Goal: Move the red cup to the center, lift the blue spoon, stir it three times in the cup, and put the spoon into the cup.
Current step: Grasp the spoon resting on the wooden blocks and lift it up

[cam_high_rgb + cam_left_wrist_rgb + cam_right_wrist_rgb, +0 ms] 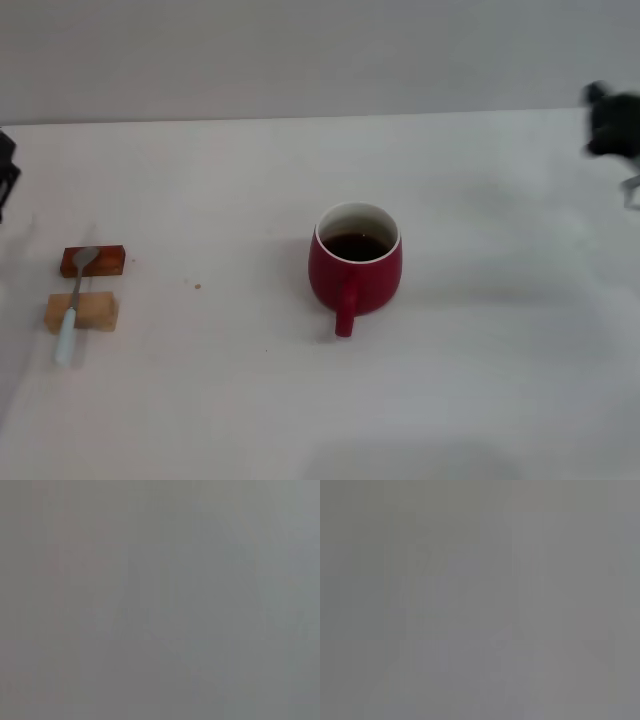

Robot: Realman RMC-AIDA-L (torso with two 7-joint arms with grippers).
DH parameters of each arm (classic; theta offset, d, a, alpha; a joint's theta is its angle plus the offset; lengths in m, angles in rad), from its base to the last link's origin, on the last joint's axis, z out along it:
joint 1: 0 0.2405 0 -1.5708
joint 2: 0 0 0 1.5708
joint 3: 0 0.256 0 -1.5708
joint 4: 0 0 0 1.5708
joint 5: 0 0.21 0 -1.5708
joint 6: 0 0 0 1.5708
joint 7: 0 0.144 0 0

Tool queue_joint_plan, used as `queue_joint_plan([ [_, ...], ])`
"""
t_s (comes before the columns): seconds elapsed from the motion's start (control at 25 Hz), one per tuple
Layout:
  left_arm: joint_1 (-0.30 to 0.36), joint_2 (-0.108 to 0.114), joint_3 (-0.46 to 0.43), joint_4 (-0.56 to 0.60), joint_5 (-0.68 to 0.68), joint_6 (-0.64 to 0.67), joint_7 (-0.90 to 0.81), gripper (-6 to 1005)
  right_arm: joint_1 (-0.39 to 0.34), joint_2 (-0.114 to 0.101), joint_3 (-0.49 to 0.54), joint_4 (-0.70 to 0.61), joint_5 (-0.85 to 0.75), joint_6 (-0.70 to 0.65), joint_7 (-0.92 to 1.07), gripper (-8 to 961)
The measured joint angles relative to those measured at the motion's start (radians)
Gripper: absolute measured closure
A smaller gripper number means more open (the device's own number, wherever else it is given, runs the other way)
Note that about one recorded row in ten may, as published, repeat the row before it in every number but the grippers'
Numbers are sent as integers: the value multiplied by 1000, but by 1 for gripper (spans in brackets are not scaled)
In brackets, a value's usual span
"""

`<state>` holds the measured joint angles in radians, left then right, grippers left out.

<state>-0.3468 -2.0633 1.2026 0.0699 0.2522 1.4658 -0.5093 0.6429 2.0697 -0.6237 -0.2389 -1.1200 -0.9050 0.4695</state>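
Note:
The red cup (355, 270) stands upright near the middle of the white table (480, 380), its handle toward me and dark liquid inside. The blue spoon (72, 307) lies at the far left across two small wooden blocks, its metal bowl on the brown block (93, 261) and its pale handle over the tan block (82, 312). My left gripper (6, 172) shows only as a dark part at the left edge, behind the spoon. My right gripper (612, 128) sits at the far right edge, well away from the cup. Both wrist views show only flat grey.
A grey wall runs behind the table's back edge. A tiny speck (197, 287) lies between the blocks and the cup.

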Motion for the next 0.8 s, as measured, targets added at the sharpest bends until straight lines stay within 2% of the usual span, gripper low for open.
queue_joint_plan([
  [0.2,72,1,101,22,1,3,-2,189,-4,-12,76,-5,158,5,-80,918],
  [0.44,155,1,171,17,1,37,-4,189,25,-41,173,-6,184,45,-84,897],
  [0.56,192,-1,205,11,1,61,-10,189,39,-55,180,-11,185,57,-85,730],
  [0.76,226,-2,268,8,1,73,-15,189,57,-64,185,-21,187,61,-93,490],
  [0.8,228,-2,275,8,1,73,-15,189,61,-66,193,-20,189,61,-102,482],
])
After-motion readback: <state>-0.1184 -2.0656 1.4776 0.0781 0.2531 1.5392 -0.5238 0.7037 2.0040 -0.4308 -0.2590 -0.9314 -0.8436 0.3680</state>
